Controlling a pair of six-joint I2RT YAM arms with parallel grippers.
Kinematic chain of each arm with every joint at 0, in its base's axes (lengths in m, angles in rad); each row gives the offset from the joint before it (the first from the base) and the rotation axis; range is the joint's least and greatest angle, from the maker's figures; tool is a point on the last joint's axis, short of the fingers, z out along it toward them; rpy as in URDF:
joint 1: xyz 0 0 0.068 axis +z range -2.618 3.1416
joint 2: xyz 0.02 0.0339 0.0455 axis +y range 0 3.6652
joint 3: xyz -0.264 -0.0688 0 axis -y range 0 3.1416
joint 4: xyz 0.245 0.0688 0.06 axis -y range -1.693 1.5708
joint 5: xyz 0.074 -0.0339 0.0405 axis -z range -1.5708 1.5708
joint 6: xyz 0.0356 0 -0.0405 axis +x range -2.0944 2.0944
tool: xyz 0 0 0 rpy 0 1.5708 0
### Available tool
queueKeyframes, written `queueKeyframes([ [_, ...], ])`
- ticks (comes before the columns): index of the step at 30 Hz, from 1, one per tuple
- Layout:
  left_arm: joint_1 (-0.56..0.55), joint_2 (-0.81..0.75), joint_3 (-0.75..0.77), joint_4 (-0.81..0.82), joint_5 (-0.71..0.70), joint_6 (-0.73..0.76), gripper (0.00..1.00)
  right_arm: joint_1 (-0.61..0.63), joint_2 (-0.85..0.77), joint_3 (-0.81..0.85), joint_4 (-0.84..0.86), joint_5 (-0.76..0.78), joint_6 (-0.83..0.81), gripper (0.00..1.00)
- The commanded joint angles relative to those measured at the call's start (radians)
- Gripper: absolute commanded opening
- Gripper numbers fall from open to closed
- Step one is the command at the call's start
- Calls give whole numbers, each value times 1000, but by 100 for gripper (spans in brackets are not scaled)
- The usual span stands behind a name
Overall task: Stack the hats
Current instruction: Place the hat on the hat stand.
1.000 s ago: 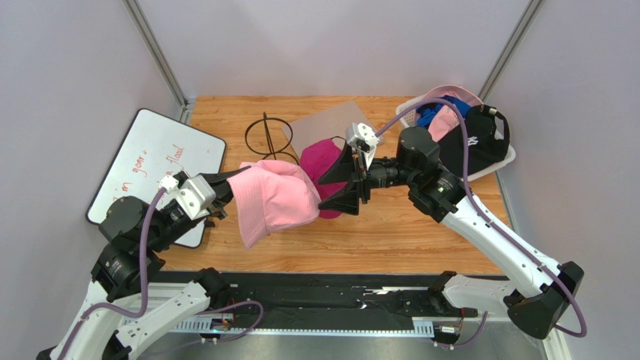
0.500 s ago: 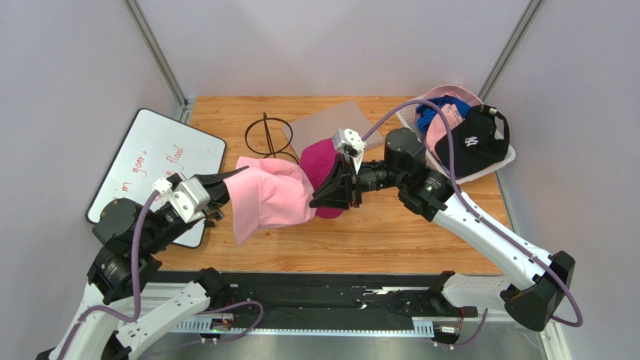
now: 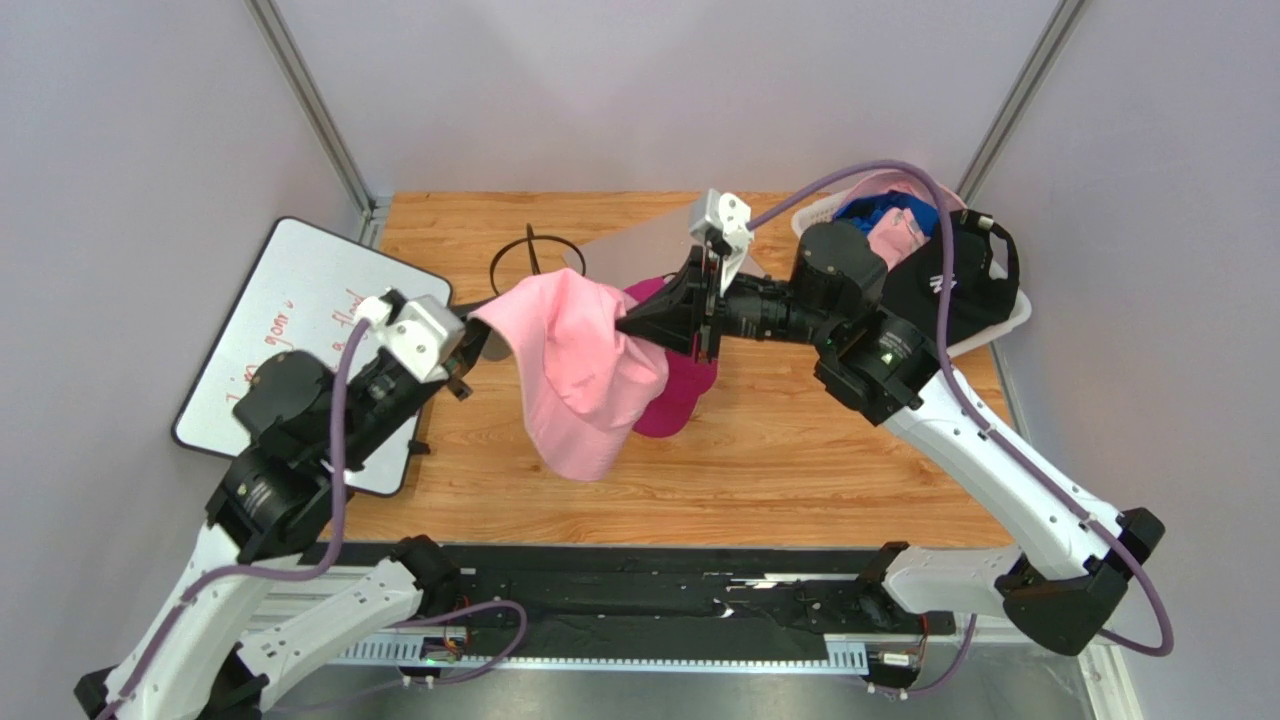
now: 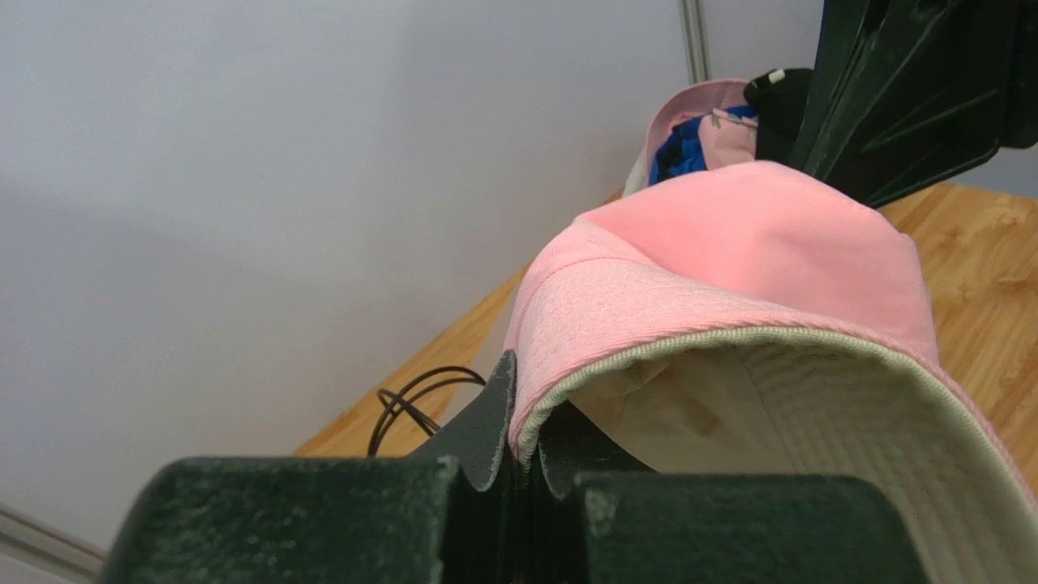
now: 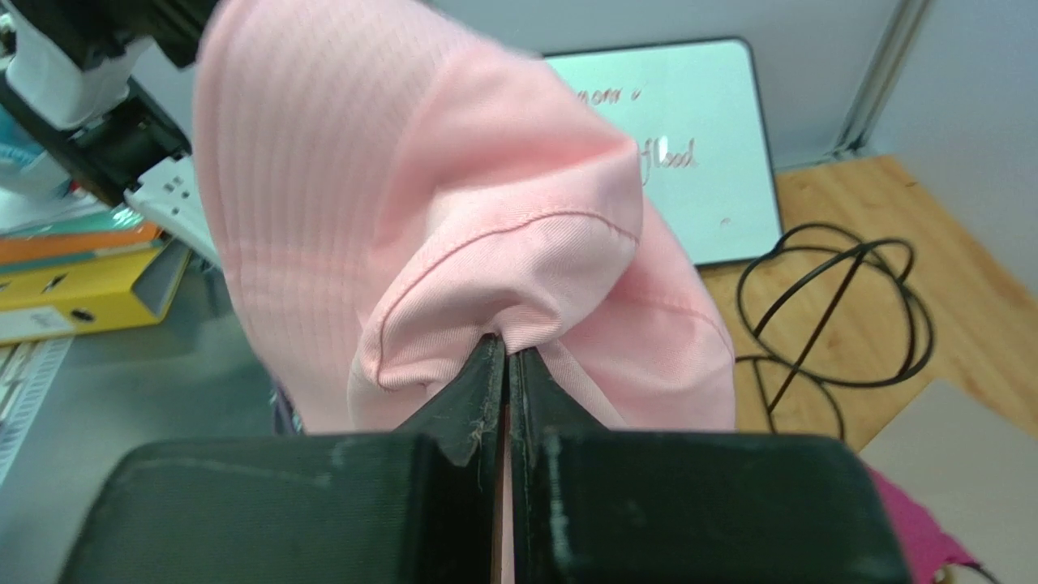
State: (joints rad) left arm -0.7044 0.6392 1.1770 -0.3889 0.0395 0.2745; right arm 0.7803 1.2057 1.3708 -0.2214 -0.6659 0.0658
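Observation:
A pink bucket hat (image 3: 579, 375) hangs in the air over the table's middle, held from both sides. My left gripper (image 3: 484, 333) is shut on its brim edge (image 4: 573, 389), the pale lining showing below. My right gripper (image 3: 628, 318) is shut on a fold of the crown (image 5: 487, 280). A magenta cap (image 3: 679, 393) lies on the wood beneath and behind the pink hat, mostly covered by it. A black cap (image 3: 962, 285), a blue hat (image 3: 872, 215) and another pink hat (image 3: 897, 233) sit in the white basket (image 3: 1010, 323) at the back right.
A black wire frame (image 3: 529, 263) stands at the back, left of centre, next to a grey board (image 3: 646, 248). A whiteboard with red writing (image 3: 286, 323) lies off the table's left edge. Grey walls enclose the table on three sides.
My right gripper has shut on the pink hat's crown. My right arm has risen, and both arms have carried the hat toward the back, so it now hangs down between them.

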Motion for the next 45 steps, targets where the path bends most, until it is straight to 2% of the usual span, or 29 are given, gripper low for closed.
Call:
queueKeyframes([
  [1,2,112,50,47,-38,11,0,4,66,137,5,114,-43,0],
  [6,23,139,62,94,-163,12,0,-3,120,198,-7,198,-61,0],
  [9,68,160,65,87,-175,-24,2,-10,147,235,-7,244,-63,0],
  [10,80,168,65,81,-178,-49,8,-12,156,244,-7,256,-63,0],
  [12,121,171,58,74,-178,-70,13,-22,178,272,-3,284,-60,0],
  [13,137,169,52,74,-178,-93,25,-26,184,281,-3,287,-55,0],
  [15,181,160,30,79,-175,-112,39,-38,210,312,-3,287,-55,0],
  [16,192,154,15,82,-176,-129,59,-41,218,323,-4,288,-54,0],
  [17,215,152,9,84,-181,-136,68,-49,227,333,-3,292,-55,0],
  [19,235,148,-8,79,-179,-156,78,-53,258,372,-1,301,-52,0],
  [24,289,148,-20,53,-164,-187,89,-75,336,476,-1,325,-41,0],
  [27,316,131,-31,41,-136,-196,100,-90,391,553,-15,342,-49,0],
  [34,367,59,-88,41,-101,-213,100,-116,506,728,-64,353,-63,0],
  [41,384,-39,-138,64,42,-184,100,-128,618,853,-85,344,-61,0],
  [45,394,-61,-149,65,-16,-178,100,-127,707,919,-82,321,-63,0],
])
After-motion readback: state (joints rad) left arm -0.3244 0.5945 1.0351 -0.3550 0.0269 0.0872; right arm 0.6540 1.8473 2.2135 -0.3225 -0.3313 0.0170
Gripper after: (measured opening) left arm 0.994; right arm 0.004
